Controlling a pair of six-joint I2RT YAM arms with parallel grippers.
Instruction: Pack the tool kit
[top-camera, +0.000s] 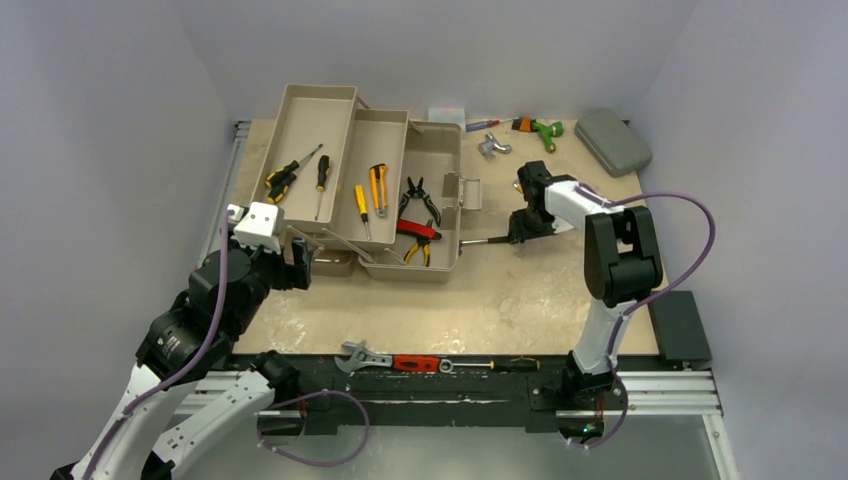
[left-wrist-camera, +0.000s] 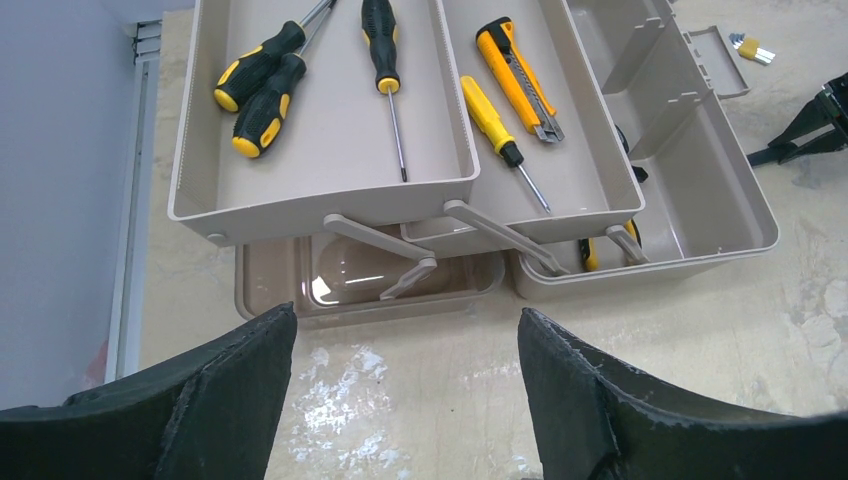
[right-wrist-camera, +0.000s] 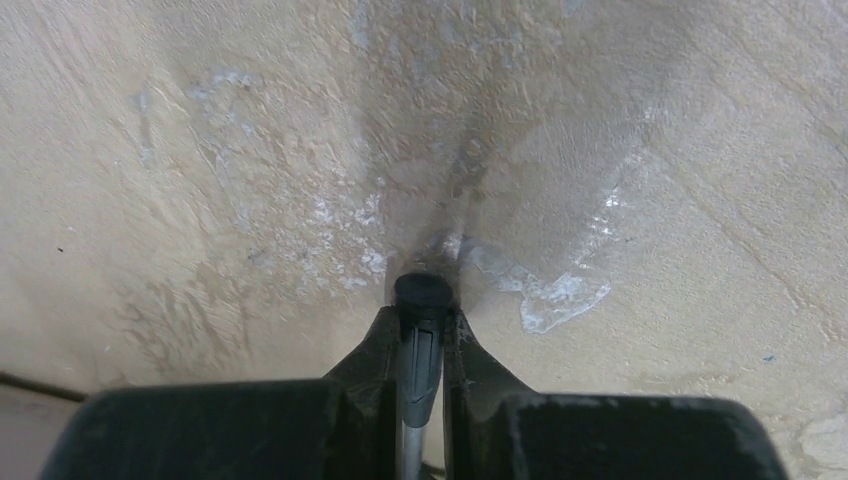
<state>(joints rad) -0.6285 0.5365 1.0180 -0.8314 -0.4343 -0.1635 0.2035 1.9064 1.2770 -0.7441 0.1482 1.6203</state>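
The toolbox (top-camera: 440, 145) (left-wrist-camera: 720, 200) stands open toward the far left of the table (top-camera: 520, 300), its two fold-out trays stepped out to the left of the base; the far-left tray (top-camera: 300, 115) holds three black-and-yellow screwdrivers (left-wrist-camera: 255, 95) lying flat; the middle tray (top-camera: 385, 130) holds a yellow screwdriver (top-camera: 361, 205) and a yellow utility knife (top-camera: 378, 188) side by side; in the base compartment lie black pliers (top-camera: 420, 197), red-handled pliers (top-camera: 418, 232) and yellow-handled pliers (top-camera: 420, 252); the smoky lid (left-wrist-camera: 400, 275) lies on the table under the trays' near edge

The right gripper (top-camera: 522, 232) (right-wrist-camera: 422, 318) is low over the table just right of the toolbox, its fingers (right-wrist-camera: 375, 345) pressed together on a black-handled tool (top-camera: 487, 240) (right-wrist-camera: 420, 340); the tool's metal shaft points left and its tip is close to the base's right wall, though contact cannot be told; the handle's rounded end sticks out just past the fingertips

The left gripper (top-camera: 297, 258) (left-wrist-camera: 405, 312) hangs near the toolbox's near-left corner with its fingers (left-wrist-camera: 230, 400) wide apart and nothing between them

Along the table's near edge lie a red-handled adjustable wrench and a thin screwdriver (top-camera: 510, 363); at the far right are a grey case (top-camera: 612, 140) and a green-and-orange tool (top-camera: 535, 130)
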